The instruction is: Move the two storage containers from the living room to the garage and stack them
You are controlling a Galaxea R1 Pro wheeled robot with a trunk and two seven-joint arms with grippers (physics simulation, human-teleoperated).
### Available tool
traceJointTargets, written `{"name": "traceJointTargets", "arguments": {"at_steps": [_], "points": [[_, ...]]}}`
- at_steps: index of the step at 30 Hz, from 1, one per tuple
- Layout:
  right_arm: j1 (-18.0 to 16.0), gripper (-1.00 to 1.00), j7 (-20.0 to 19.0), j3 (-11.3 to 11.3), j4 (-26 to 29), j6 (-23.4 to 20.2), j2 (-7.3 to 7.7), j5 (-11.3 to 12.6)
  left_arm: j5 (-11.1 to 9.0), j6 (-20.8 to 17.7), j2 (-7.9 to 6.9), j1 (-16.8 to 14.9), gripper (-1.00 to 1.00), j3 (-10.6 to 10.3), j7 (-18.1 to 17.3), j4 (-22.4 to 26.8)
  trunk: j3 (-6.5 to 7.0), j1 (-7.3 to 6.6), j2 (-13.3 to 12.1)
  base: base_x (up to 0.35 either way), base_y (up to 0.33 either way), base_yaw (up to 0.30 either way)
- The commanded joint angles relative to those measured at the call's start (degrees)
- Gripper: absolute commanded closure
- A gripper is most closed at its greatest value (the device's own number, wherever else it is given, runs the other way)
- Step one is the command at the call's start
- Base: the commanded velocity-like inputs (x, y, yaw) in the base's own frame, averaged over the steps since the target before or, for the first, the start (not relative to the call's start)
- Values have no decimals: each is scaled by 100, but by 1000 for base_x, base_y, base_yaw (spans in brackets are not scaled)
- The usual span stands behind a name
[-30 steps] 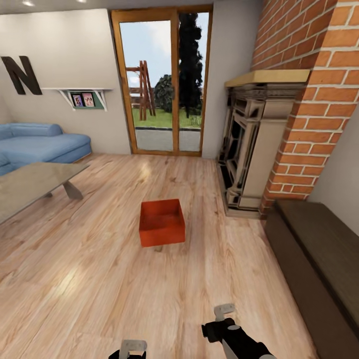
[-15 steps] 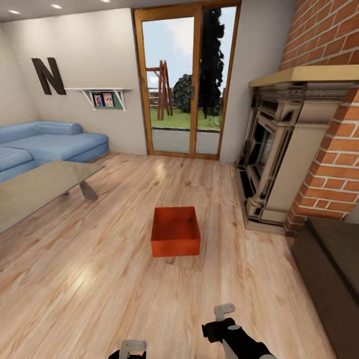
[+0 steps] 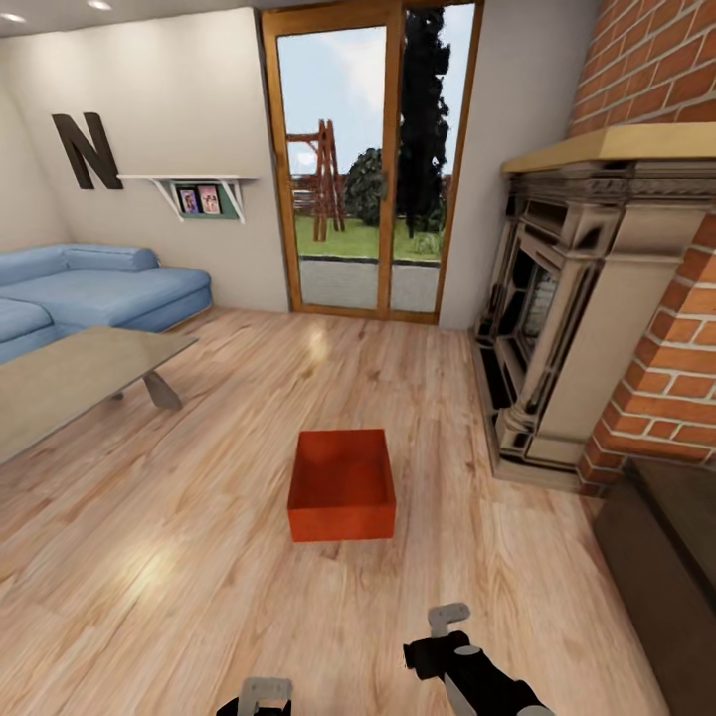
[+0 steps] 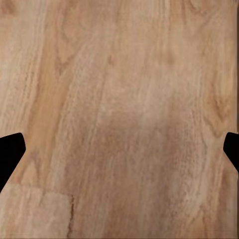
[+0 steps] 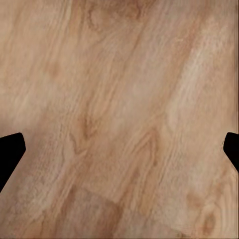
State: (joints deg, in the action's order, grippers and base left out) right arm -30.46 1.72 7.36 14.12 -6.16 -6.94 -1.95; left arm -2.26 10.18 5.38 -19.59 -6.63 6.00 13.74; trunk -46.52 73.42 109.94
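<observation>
Nothing is carried yet: at lower left the left gripper [image 3: 261, 693] and right of it the right gripper [image 3: 445, 625] hang empty, fingers spread, while one storage container [image 3: 341, 484] sits mid-frame on wood flooring [image 3: 179, 587].

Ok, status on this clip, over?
Both grippers, left and right, open, empty, low over wood floor. One storage container ahead on the planks, untouched. Path to it clear.

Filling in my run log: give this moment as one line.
room: living room | storage container: on wood floor, untouched | left pincer: open, empty | right pincer: open, empty
</observation>
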Motion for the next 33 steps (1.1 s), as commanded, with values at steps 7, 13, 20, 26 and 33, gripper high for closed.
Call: {"name": "traceJointTargets", "arguments": {"at_steps": [7,13,20,26,33], "points": [[-3,-100,94,-7,37,-140,-7,26,-28,8,-8,-54,-100,-52,42,14,-5,3,2,342,-166,0],[-19,-100,640,0,59,-603,-27,42,-2,-46,-13,-417,-100,-49,49,-7,-5,3,2,342,-167,0],[-55,-100,956,-4,64,-775,-18,32,2,-100,-91,-892,-100,-47,100,-12,-5,3,2,342,-168,0],[-56,-100,988,7,45,-755,-2,29,-13,-131,-280,-1035,-100,24,106,-18,-5,3,2,342,-158,0],[-56,-100,995,18,38,-699,-9,31,-20,-109,-434,-1061,-100,61,98,-20,-5,3,2,340,-63,0]]}}
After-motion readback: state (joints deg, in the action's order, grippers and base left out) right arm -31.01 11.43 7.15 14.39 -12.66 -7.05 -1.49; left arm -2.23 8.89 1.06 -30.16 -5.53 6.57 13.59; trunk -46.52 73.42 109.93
